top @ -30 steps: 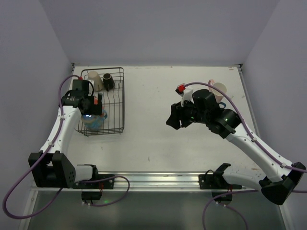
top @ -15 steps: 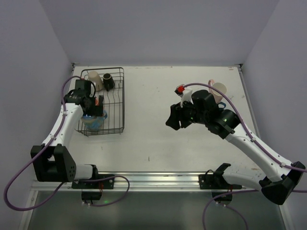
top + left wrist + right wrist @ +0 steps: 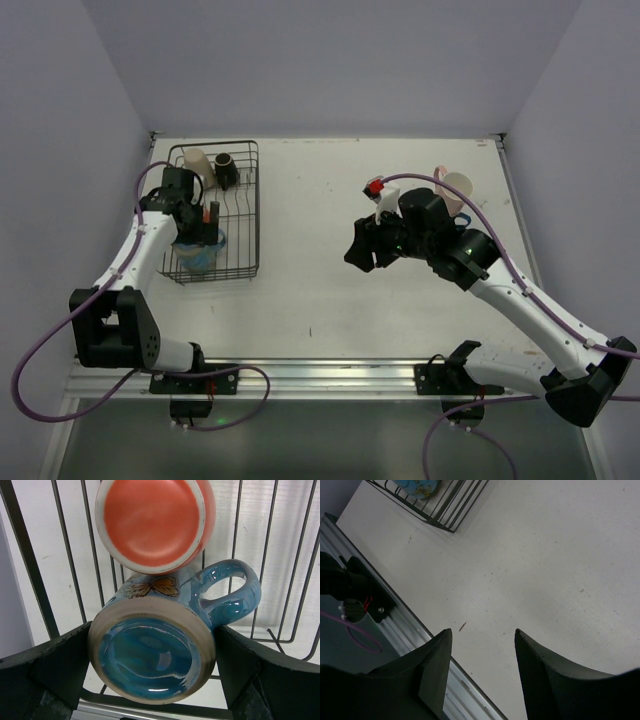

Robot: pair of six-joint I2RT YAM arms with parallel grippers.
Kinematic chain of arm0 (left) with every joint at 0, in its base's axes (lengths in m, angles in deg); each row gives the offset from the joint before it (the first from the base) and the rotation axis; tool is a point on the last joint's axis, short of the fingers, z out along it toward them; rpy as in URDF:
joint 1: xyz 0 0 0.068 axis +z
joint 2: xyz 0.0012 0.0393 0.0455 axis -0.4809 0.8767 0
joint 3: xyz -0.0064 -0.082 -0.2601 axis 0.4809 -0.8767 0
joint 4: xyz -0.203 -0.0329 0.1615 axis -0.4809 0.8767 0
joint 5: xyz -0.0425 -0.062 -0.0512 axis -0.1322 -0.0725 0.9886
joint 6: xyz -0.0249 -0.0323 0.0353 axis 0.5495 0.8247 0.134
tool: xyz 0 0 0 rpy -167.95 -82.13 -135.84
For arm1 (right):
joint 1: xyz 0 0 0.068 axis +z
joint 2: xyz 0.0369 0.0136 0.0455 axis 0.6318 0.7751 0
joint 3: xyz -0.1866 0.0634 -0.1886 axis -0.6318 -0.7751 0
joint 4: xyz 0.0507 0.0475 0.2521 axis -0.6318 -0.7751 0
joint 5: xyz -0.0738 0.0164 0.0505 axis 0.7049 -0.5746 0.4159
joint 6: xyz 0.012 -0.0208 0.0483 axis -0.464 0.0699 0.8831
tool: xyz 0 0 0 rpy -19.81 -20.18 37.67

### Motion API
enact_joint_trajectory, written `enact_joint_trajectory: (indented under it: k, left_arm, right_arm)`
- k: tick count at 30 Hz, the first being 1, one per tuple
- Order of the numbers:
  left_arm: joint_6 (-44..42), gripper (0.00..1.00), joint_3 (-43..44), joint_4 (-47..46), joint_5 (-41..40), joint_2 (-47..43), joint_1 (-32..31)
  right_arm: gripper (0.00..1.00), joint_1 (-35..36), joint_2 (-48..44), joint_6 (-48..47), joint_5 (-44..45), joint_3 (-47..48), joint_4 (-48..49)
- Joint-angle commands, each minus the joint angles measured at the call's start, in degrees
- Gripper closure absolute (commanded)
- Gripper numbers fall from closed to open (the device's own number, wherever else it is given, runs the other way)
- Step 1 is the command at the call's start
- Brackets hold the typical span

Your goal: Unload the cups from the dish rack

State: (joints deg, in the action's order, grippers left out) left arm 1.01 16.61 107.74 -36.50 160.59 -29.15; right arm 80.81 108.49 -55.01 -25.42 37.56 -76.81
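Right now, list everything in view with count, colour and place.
rack: one, black wire, table's left side
cream cup: one, cream, rack's far end
black cup: one, black, beside it
orange cup: one, orange-red, rack's middle
blue cup: one, blue, rack's near end
off-white cup: one, off-white, table's far right
pink cup: one, pink, behind it, mostly hidden
table: one, white
left gripper: one, black, open around blue cup
right gripper: one, black, open above bare table

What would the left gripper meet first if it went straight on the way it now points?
Most likely the blue mug, bottom-up in the dish rack: its base sits between the left gripper's open fingers. How close they are is unclear.
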Motion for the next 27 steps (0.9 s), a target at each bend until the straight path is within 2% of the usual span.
enact_joint_trajectory:
  k: [1, 11, 14, 15, 16, 17, 19, 20, 21, 22, 27]
  left_arm:
    - [1.8, 0.03, -1.1, -1.1, 3.7, 0.9, 0.4]
    - [6.3, 0.20, -2.9, -2.6, 8.9, 0.9, 0.4]
    - [6.7, 0.31, -3.8, -3.4, 8.9, 1.2, 0.4]
    - [6.8, 0.42, -3.9, -3.5, 8.9, 1.2, 0.4]
    - [7.1, 0.49, -4.0, -3.6, 8.9, 1.1, 0.4]
    - [7.4, 0.64, -4.2, -4.0, 8.9, 1.0, 0.4]
    - [7.6, 0.77, -4.3, -4.3, 8.9, 0.4, 0.4]
    - [7.7, 0.90, -4.3, -4.3, 9.2, 0.2, 0.4]
    - [7.9, 0.95, -4.2, -4.3, 10.3, -0.2, 0.4]
    - [8.2, 1.00, -4.2, -4.3, 10.3, -0.7, 0.4]
    - [9.1, 1.00, -2.6, -4.4, 10.9, -3.4, 0.4]
  right_arm:
    - [0.44, 0.4, -0.5, -1.1, 0.1, -0.2, 1.5]
    - [0.44, 0.6, -0.5, -1.3, 1.0, -0.1, 1.1]
    - [0.44, 0.6, -0.4, -1.3, 1.3, -0.1, 1.0]
    - [0.44, 0.6, -0.3, -1.3, 1.3, -0.1, 1.0]
    - [0.44, 0.8, -0.3, -1.3, 1.4, -0.1, 1.0]
    - [0.44, 0.8, 0.0, -1.3, 1.4, 0.0, 0.9]
    - [0.44, 0.9, 0.6, -1.3, 1.7, 0.1, 0.8]
    - [0.44, 1.1, 0.8, -1.3, 2.0, 0.2, 0.7]
    - [0.44, 1.0, 1.3, -1.2, 2.3, 0.3, 0.6]
    - [0.44, 1.3, 1.5, -1.1, 2.5, 0.4, 0.2]
    - [0.44, 1.6, 3.0, -0.6, 5.1, 1.6, -1.0]
